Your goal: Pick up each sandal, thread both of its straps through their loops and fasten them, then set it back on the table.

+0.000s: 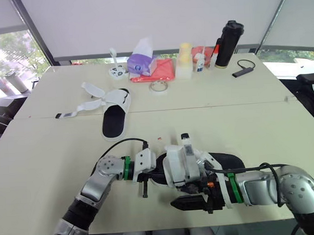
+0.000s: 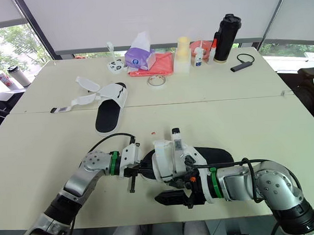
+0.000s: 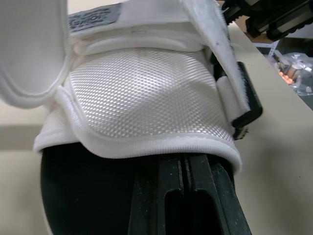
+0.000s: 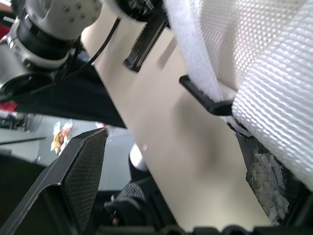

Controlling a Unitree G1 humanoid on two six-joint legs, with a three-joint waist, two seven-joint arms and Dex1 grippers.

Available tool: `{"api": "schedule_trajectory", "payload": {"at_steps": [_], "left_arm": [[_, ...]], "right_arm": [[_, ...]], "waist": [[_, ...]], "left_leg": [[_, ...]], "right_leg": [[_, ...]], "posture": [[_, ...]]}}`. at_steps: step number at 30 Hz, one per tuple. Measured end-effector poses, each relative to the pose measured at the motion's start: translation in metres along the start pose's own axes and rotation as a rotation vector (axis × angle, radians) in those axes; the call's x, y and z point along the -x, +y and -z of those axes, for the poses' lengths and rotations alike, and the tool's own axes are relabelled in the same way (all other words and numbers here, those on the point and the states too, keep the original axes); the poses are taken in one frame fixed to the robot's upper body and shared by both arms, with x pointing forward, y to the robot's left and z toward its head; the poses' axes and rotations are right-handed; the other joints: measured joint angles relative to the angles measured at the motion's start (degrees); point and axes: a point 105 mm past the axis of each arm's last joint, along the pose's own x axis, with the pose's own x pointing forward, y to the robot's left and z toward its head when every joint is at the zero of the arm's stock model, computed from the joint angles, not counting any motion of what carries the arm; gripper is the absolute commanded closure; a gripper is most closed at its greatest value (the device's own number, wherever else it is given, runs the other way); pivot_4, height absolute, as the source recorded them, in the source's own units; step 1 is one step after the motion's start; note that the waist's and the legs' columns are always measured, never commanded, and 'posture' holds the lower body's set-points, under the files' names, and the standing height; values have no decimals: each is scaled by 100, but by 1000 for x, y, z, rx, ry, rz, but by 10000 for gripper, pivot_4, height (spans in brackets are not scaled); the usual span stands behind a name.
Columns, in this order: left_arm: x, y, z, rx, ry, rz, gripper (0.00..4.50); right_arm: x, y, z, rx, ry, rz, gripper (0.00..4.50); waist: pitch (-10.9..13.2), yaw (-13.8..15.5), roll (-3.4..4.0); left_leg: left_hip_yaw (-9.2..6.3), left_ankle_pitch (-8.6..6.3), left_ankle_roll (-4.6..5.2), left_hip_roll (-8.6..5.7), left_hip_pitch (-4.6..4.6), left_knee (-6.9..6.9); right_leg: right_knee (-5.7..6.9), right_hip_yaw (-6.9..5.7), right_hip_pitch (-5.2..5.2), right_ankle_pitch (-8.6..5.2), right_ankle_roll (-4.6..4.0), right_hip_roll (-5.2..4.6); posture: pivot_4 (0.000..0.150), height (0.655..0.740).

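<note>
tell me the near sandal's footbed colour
Black footbed on the white-strapped sandal; left wrist view.

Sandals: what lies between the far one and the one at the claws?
Left eye view: bare table past the far sandal, then a tiny red speck and the left arm's black cable.

The nearer white mesh sandal has a diamond-weave upper over a black footbed. The farther white-strapped sandal is black inside too. The pale cream desk carries a red folded cloth, a purple tissue pack and a black cylindrical bottle.
</note>
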Motion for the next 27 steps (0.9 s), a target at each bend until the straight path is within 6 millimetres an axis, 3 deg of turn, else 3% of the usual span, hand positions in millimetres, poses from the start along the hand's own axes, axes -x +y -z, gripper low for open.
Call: {"api": "schedule_trajectory", "payload": {"at_steps": [18, 27], "left_arm": [[-1, 1, 2, -35, 2, 14, 45000], [-4, 20, 6, -162, 34, -53, 45000]], "right_arm": [[3, -1, -8, 24, -42, 56, 336], [7, 1, -7, 38, -23, 33, 336]], "waist": [[0, 7, 0], [-4, 11, -2]], "left_leg": [[0, 0, 0, 0, 0, -1], [0, 1, 1, 0, 27, 0]], "right_leg": [[-1, 0, 1, -1, -2, 0], [-8, 0, 26, -1, -4, -3]], "posture": [[1500, 7400], [1500, 7400]]}}
